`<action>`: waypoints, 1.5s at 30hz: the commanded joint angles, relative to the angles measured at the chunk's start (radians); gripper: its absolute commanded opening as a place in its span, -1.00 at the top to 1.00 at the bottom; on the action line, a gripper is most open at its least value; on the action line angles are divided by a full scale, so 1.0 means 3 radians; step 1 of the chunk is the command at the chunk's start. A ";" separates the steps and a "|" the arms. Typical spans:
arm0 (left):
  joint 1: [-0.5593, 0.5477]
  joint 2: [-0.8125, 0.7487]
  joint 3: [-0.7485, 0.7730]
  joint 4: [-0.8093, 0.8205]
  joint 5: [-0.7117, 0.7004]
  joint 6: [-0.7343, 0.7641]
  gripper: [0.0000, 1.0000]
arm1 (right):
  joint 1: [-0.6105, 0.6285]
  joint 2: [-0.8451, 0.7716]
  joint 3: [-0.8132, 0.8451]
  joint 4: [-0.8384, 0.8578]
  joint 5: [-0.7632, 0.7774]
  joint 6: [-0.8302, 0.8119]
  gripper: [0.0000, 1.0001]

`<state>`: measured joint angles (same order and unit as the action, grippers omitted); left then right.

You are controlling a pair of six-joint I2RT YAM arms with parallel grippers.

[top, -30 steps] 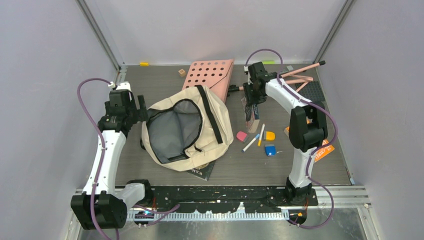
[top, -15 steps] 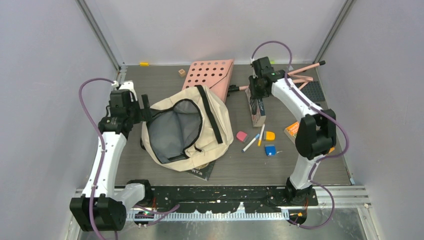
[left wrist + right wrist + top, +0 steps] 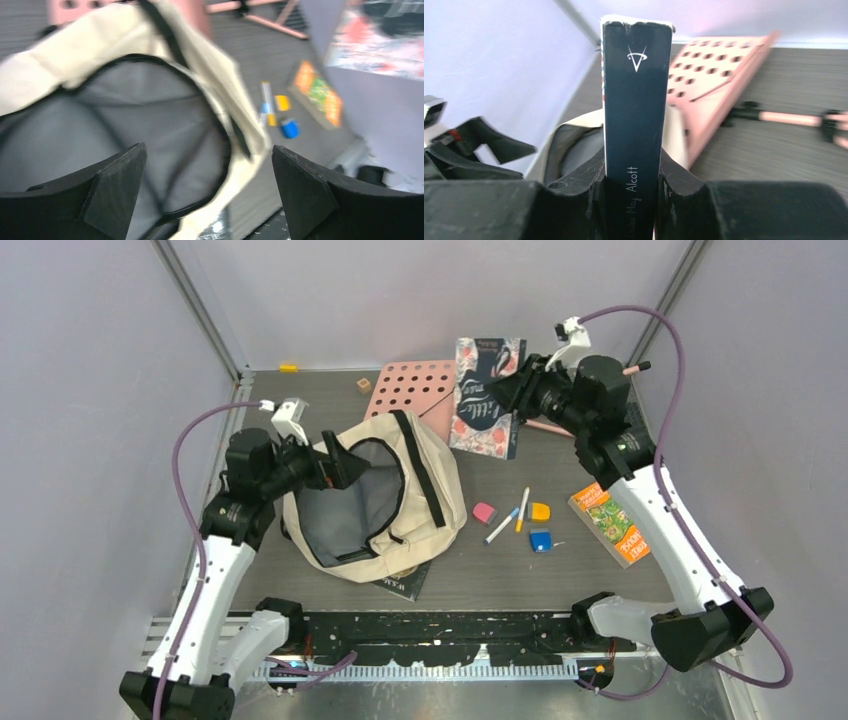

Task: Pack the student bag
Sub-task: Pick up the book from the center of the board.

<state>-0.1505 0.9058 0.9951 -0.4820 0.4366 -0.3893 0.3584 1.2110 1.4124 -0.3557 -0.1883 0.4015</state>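
Now: right fingers (image 3: 574, 200) clamped on book (image 3: 487, 395), its long axis in line with them, aloft just right of centre. Bag (image 3: 440, 490) lies centre-left on table (image 3: 560, 570), mouth open, leftward and below book. Left fingers (image 3: 115, 185) spread wide above mouth's opening.

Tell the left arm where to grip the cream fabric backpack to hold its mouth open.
Take the cream fabric backpack by the black-trimmed rim of its mouth, coming down from the left arm's side. The mouth gapes upward and the rim is a thin edge, so the open left pincer can likely slip one finger onto the grey lining, one outside.
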 commanded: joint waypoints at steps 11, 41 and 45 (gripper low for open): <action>-0.0836 -0.0510 -0.1047 0.2117 0.0928 -0.1363 -0.97 | 0.0656 -0.0039 -0.0822 0.1936 -0.0991 0.1297 0.99; -0.0920 -0.0238 -0.1044 0.3573 0.1025 -0.2249 -0.31 | 0.0975 0.0063 -0.0706 0.1984 -0.1673 0.1390 0.99; -0.0920 -0.0279 -0.1104 0.3578 0.0936 -0.2245 0.41 | 0.0983 0.0063 -0.0688 0.1807 -0.1586 0.1281 0.99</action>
<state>-0.4225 0.8356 0.6403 0.5076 0.7250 -1.0576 0.6472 1.2510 1.1400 0.1745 -0.6792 0.8337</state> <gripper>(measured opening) 0.444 0.329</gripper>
